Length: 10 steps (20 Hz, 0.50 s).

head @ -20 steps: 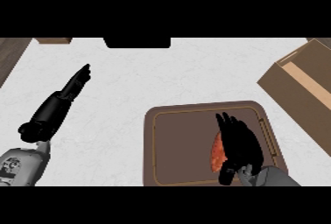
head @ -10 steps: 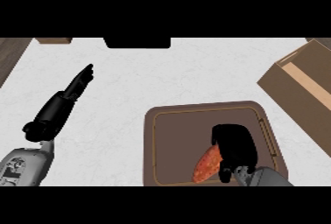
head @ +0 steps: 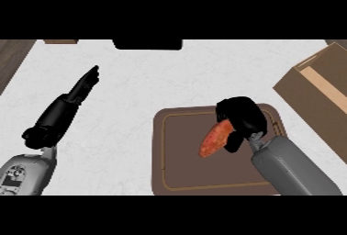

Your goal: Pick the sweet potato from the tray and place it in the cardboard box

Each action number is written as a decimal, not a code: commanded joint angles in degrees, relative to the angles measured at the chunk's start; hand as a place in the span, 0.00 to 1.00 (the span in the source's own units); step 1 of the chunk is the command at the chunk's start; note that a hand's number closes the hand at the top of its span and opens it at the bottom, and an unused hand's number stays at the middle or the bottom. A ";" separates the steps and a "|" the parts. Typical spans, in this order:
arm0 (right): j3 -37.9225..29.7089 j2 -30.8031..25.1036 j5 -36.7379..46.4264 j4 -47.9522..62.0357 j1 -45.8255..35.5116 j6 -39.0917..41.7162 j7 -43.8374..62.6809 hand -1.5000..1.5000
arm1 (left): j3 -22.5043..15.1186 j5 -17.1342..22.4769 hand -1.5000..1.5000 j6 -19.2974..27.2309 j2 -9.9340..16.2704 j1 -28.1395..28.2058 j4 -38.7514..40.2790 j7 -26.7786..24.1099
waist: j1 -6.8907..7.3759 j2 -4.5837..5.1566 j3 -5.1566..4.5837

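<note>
An orange-red sweet potato hangs tilted over the brown tray, held at its upper end. My right hand is curled round that end, shut on it, above the tray's right half. The cardboard box stands open at the right edge, apart from the hand. My left hand lies at the left of the counter with straight fingers pointing away, holding nothing.
A black object sits at the counter's far edge, with a small brown block to its left. Dark wood borders the white counter at the far left.
My right hand's fingers have curled round the sweet potato and risen with it; the potato now tilts, its upper end in the hand. The left arm has barely shifted.
</note>
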 commanded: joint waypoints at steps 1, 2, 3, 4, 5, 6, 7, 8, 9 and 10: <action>-3.46 1.61 1.47 5.33 -5.94 -4.42 -7.69 1.00 | 1.78 0.61 0.50 -1.25 0.97 0.88 -0.42 -0.91 | 0.01 0.00 0.05; -4.24 1.07 2.53 7.40 -6.99 -7.13 -10.42 1.00 | 1.56 1.01 0.50 -1.80 0.60 1.52 0.14 -2.03 | 0.15 0.09 0.06; -3.84 1.34 4.27 4.80 -6.25 -8.08 -8.84 1.00 | 1.02 -0.45 0.50 -0.99 0.36 2.26 -0.73 -1.91 | -0.31 -0.10 0.04; -3.69 1.25 5.01 3.70 -5.58 -7.35 -9.43 1.00 | -0.79 -2.62 0.50 0.58 -1.67 2.75 -0.73 -1.88 | -0.66 -0.16 0.03; -4.16 -1.42 5.81 3.05 -5.02 -9.34 -12.54 1.00 | -0.18 -2.39 0.50 0.91 -1.29 2.87 -1.86 -0.98 | -0.67 -0.20 0.04; -3.29 -0.03 7.79 0.91 -7.52 -7.65 -8.58 1.00 | 0.11 -2.00 0.50 0.77 -2.23 3.38 0.78 -3.92 | -0.82 -0.21 0.00; -2.50 -2.77 9.24 -3.49 -5.06 -7.19 -8.47 1.00 | 1.24 -1.02 0.50 -0.04 -1.07 1.75 -0.38 -0.36 | -1.29 -0.38 0.01; -4.80 -2.77 8.82 -2.93 -7.98 -5.65 -7.92 1.00 | 0.69 -1.30 0.50 -0.49 -1.74 0.58 1.08 -0.56 | -1.23 -0.28 0.01; -7.21 -3.54 6.81 -5.90 -9.63 -3.34 -7.00 1.00 | 1.03 -2.02 0.50 0.06 -1.45 -0.22 1.00 -0.30 | -1.39 -0.35 0.00; -8.59 -6.34 5.95 -10.46 -6.74 -3.16 -7.33 1.00 | 3.33 0.32 0.50 -1.71 0.57 1.76 -0.67 0.05 | -1.55 -0.52 0.01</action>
